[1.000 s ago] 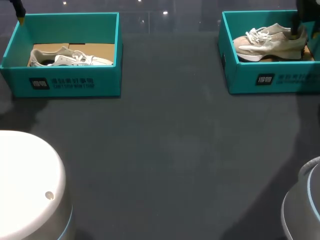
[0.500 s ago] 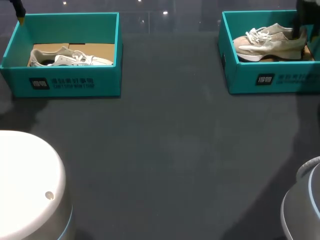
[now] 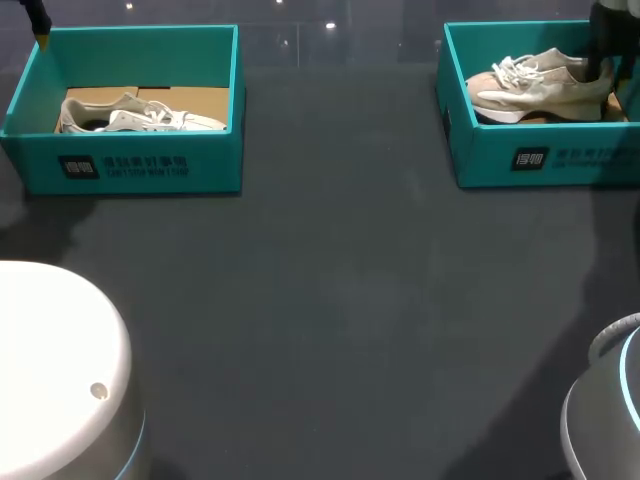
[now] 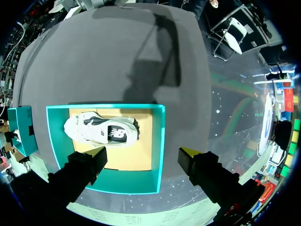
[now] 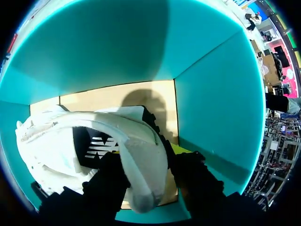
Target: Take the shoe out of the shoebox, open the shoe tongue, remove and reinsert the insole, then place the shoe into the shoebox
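Gripping the shoe by its heel with the right gripper, for lifting from the right shoebox. Holding the left gripper open, parked above the left shoebox.

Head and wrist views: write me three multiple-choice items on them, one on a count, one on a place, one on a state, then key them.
1. How many shoes lie in the left box?
A. none
B. one
C. two

2. Where is the right end effector?
A. over bare table
B. inside the right box
C. on the left box's rim

3. The left end effector is:
A. open, holding nothing
B. shut on a shoe
C. shut on an insole

Key: 1 B, a single left shoe lies there. 2 B, teal walls surround it as it clamps the right shoe at the heel. 3 A, it stands wide open with nothing in it.
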Motion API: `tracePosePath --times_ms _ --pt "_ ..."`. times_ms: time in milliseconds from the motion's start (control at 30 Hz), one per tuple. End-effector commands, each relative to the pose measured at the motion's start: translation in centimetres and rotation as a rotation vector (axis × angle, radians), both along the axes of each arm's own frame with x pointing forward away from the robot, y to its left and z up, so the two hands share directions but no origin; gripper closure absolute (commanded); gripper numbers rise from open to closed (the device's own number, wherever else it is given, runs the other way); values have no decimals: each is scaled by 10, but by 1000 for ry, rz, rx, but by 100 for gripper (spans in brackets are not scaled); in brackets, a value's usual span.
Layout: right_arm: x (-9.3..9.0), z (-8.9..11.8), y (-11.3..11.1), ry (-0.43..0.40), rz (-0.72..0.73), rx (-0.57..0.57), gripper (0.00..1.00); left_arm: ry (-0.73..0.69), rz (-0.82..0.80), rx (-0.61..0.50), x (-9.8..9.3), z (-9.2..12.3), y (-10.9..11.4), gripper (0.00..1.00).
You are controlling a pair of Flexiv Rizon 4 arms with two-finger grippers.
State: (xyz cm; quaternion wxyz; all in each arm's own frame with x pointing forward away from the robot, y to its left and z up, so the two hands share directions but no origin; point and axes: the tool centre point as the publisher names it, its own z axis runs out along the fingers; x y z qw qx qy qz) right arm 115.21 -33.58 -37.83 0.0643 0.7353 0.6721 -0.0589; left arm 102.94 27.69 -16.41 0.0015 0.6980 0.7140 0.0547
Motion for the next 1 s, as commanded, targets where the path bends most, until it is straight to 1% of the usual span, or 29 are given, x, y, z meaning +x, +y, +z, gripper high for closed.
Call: tracePosePath --times_ms 33,67,100,300,467,867,1000 --pt "7 -4 6 10 -4 0 84 -1 -1 2 -1 0 0 0" --pt "7 -3 6 9 -5 -2 95 -1 -1 2 -1 0 0 0" --pt "7 -3 6 7 -5 -3 100 -1 -1 2 -1 0 0 0" --pt "8 3 6 -4 -6 -16 100 -1 -1 2 -1 0 0 0" --pt "6 16 5 -28 -16 -41 100 -1 -1 2 -1 0 0 0" --pt "2 73 1 -79 -64 -73 100 -1 -1 2 -1 0 0 0" --pt "0 90 0 -74 -79 -79 100 -1 -1 2 -1 0 0 0"
